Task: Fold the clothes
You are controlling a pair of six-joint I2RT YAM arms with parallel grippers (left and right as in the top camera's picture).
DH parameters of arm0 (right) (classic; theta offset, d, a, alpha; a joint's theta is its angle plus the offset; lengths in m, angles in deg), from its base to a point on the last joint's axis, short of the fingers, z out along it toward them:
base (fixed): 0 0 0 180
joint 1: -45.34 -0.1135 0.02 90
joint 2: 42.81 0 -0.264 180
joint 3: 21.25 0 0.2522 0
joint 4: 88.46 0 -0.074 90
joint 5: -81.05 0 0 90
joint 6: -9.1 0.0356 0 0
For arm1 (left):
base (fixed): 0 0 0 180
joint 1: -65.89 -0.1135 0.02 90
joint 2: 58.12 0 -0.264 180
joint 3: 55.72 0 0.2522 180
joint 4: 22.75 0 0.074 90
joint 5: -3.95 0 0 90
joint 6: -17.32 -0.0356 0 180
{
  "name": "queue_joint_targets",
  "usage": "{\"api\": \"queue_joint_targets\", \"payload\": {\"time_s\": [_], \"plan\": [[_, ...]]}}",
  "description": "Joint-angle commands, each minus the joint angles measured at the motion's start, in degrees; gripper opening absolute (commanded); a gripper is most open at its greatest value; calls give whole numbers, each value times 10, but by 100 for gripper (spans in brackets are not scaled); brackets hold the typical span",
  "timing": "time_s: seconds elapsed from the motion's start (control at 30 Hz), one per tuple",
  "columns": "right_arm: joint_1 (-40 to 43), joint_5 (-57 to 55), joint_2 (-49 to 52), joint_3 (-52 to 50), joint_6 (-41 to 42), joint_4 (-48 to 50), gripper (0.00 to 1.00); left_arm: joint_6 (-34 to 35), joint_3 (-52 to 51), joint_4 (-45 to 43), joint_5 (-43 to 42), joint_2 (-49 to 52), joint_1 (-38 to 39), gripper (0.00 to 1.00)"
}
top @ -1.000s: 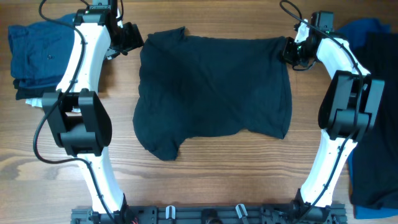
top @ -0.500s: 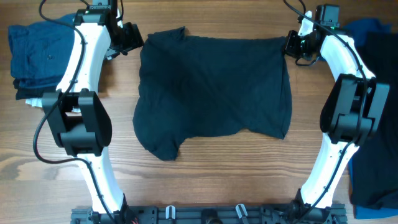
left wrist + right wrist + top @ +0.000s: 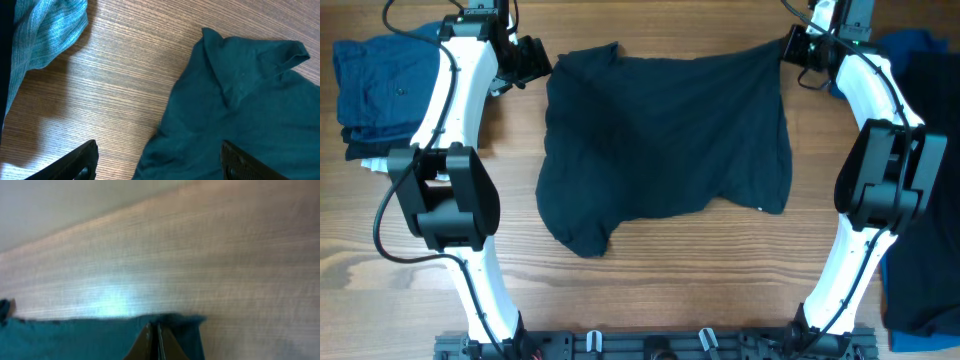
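Observation:
A near-black navy short-sleeved shirt (image 3: 660,140) lies spread on the wooden table. My right gripper (image 3: 790,46) is shut on the shirt's far right corner and holds it raised; in the right wrist view the shut fingers (image 3: 154,340) pinch the cloth edge (image 3: 75,335). My left gripper (image 3: 538,62) is open beside the shirt's far left corner, touching nothing. In the left wrist view its fingers (image 3: 160,162) straddle the shirt's edge (image 3: 240,100) above the table.
A folded mid-blue garment (image 3: 375,85) lies at the far left, also showing in the left wrist view (image 3: 45,30). Dark and blue clothes (image 3: 925,170) are piled along the right edge. Bare wood lies in front of the shirt.
My right gripper has moved toward the far edge, lifting the shirt's right corner and pulling that side taut. The left arm has not moved.

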Motion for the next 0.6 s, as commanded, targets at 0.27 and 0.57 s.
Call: {"api": "queue_joint_targets", "payload": {"time_s": [0.27,0.57], "plan": [[-18,-83,36,14,-17,90,5,-10,-4,0,13,8,-3,77],[8,-72,-157,19,-58,-411,49,-9,-4,11,32,8,-3,84]]}}
